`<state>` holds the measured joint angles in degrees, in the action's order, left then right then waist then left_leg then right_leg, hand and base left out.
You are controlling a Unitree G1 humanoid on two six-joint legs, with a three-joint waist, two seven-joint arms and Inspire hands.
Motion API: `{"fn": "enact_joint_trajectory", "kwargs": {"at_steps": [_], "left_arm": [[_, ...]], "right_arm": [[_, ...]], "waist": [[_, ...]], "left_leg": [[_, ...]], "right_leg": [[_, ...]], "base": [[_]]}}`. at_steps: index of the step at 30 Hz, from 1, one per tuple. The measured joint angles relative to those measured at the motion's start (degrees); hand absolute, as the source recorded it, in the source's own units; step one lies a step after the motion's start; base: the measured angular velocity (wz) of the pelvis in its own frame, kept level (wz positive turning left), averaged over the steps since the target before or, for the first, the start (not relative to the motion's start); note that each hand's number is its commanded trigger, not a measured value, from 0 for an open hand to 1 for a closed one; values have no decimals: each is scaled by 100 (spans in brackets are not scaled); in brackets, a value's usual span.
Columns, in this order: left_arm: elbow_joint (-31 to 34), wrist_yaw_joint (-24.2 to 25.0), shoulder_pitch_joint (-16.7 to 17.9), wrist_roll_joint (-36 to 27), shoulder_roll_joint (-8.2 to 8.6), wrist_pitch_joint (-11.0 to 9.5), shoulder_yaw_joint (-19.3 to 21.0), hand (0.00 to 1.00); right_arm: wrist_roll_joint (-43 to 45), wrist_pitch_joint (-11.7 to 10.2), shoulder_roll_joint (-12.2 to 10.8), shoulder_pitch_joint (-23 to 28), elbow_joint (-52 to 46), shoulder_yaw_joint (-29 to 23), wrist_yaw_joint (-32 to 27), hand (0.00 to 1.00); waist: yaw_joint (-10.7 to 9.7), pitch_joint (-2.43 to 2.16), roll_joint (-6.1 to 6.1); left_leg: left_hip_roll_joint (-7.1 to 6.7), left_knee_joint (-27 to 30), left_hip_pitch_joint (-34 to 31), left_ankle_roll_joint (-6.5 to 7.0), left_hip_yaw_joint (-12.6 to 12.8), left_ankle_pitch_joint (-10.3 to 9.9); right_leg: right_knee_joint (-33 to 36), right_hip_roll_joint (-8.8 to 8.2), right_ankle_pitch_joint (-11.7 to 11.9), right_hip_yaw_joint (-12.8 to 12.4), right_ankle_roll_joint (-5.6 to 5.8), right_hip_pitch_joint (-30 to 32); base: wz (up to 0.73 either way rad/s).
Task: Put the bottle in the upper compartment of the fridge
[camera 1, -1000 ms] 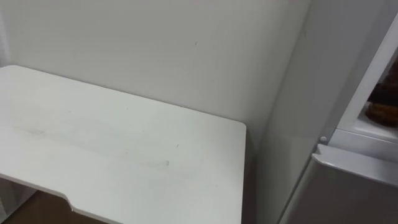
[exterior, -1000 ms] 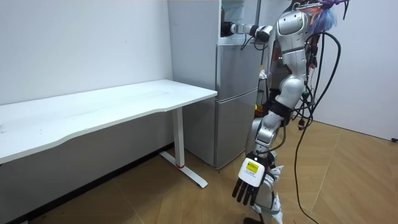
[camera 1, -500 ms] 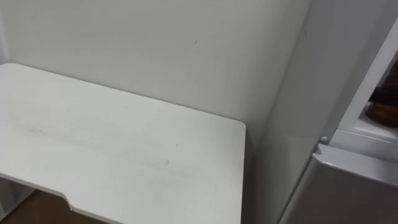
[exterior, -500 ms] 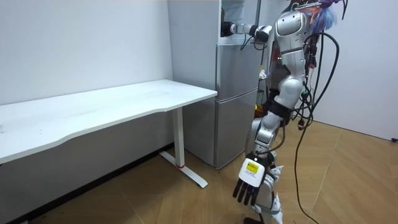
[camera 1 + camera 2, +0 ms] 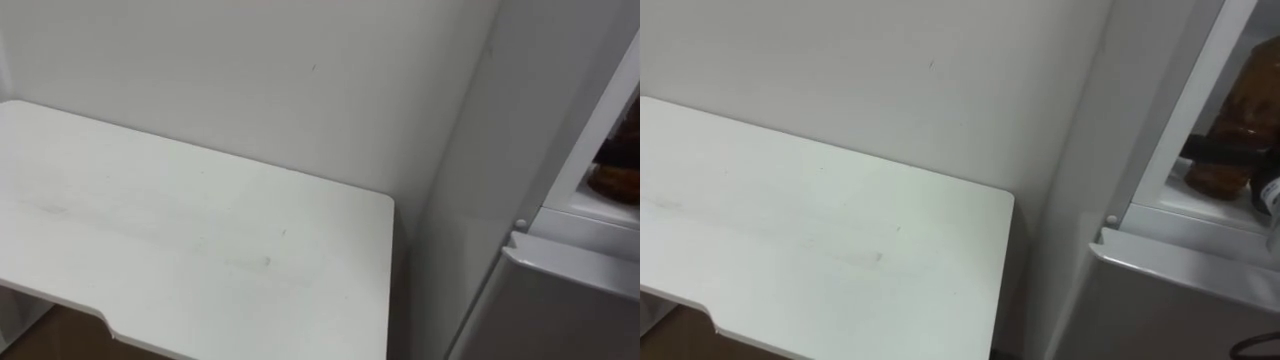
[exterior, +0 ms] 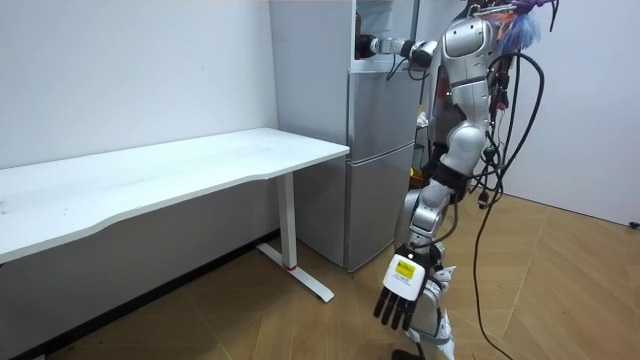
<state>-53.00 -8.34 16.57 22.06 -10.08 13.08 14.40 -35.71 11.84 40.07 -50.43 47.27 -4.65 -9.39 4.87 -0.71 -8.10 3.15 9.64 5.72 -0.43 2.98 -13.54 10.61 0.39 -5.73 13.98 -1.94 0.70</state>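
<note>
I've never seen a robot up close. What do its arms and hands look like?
Jointed silver-grey arms end in black, human-shaped hands. The left hand carries a white-and-yellow tag on its back; the right hand looks equally dark. Black cables loop beside the torso.

Eye views are looking down at surface (image 5: 200, 250) and fridge (image 5: 560, 300), close; room view is facing both from behind the lowered robot hand (image 6: 398, 300).
</note>
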Motion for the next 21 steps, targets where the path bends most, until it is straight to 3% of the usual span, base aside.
{"fn": "enact_joint_trajectory", "kwargs": {"at_steps": [9,12,21], "left_arm": [[-1,-21,-7,-4,1,-62,10,0],[-2,-108,5,-10,7,-62,3,0],[15,-243,-20,-10,8,-94,2,0]], "right_arm": [[-565,-4,0,-22,-467,-3,-65,0],[-992,-4,-1,-17,-750,-1,-112,0],[-1025,-4,-1,2,-1406,-7,-143,0]], "waist": [[-28,3,3],[-129,2,-7],[-315,-3,-13]], "left_leg": [[6,-58,45,-7,86,-8],[18,-87,57,-11,145,-8],[26,-97,88,-14,242,-6]], "right_leg": [[15,35,1,-148,-3,8],[9,61,3,-218,-6,17],[-5,82,4,-296,-8,42]], "base": [[-6],[-7],[-5]]}}
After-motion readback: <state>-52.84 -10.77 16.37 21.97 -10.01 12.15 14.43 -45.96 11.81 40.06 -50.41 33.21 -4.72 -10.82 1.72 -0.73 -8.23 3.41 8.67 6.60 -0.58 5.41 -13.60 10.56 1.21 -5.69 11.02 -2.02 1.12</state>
